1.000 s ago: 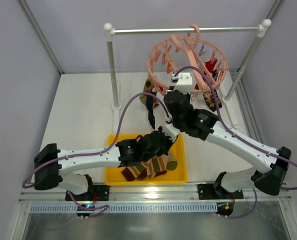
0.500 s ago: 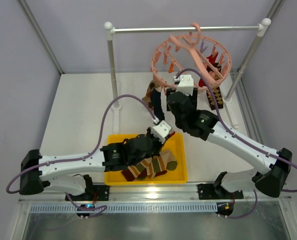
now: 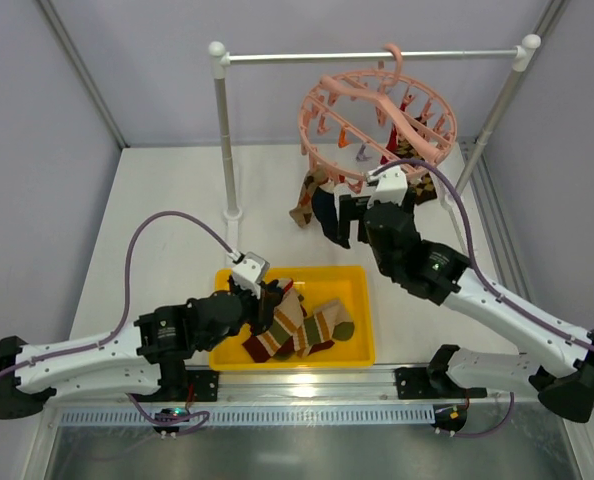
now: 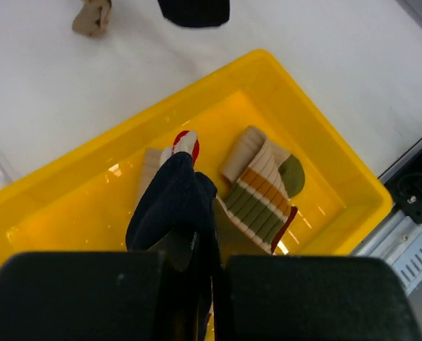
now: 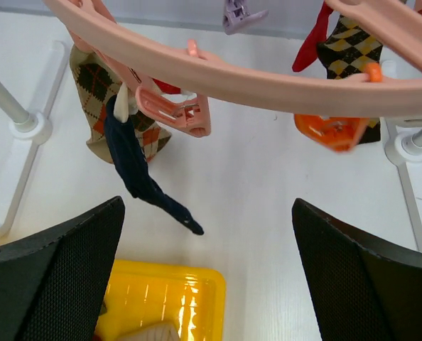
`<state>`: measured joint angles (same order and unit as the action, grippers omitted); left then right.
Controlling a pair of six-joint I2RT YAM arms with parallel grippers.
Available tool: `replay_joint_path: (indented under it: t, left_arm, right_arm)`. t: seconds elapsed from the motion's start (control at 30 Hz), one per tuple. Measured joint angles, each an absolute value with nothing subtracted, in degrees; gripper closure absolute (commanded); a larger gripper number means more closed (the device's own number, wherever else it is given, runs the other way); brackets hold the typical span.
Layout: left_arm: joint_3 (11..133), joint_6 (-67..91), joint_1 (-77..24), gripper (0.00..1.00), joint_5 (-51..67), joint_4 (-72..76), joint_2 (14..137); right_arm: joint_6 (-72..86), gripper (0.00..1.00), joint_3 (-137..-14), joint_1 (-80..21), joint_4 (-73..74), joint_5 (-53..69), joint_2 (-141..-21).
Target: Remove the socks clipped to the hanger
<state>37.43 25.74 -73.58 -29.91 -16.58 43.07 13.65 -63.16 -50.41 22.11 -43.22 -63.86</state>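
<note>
The salmon-pink ring hanger (image 3: 377,112) hangs by its hook from the rail. An argyle sock (image 3: 305,196) and a dark navy sock (image 3: 327,215) dangle from its left clips. A red sock (image 5: 312,39) and another argyle sock (image 5: 353,47) hang on its right side. My right gripper (image 3: 352,225) is open and empty just below the ring, its fingers (image 5: 55,273) spread wide. My left gripper (image 3: 269,300) is shut on another dark navy sock (image 4: 172,202), held over the yellow bin (image 4: 325,167). Striped socks (image 4: 259,192) lie in the bin.
The white-and-metal rail stand has posts at the left (image 3: 224,130) and right (image 3: 497,110) with feet on the white table. An orange clip (image 5: 330,132) and a pink clip (image 5: 175,110) dangle from the ring in the right wrist view. The bin (image 3: 362,345) sits between the arm bases.
My right gripper has opened wide and drawn back from the ring. The left arm has pulled toward the near left, carrying the navy sock over the bin. The hanger has turned on its hook and still hangs tilted.
</note>
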Motion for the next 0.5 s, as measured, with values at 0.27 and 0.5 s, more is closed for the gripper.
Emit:
replay_joint_path:
  t: [0.27,0.5]
  left_arm:
    - [36.99,36.42,-73.56,0.93,-33.34,-28.29,46.44]
    - [39.31,43.31,-73.52,0.01,-35.11,-37.76,56.97]
  right_arm:
    - [13.61,0.00,-58.46,-49.58,19.79,-40.84,-55.96]
    - [13.63,0.00,-53.58,-47.79,19.33,-38.65,-52.69]
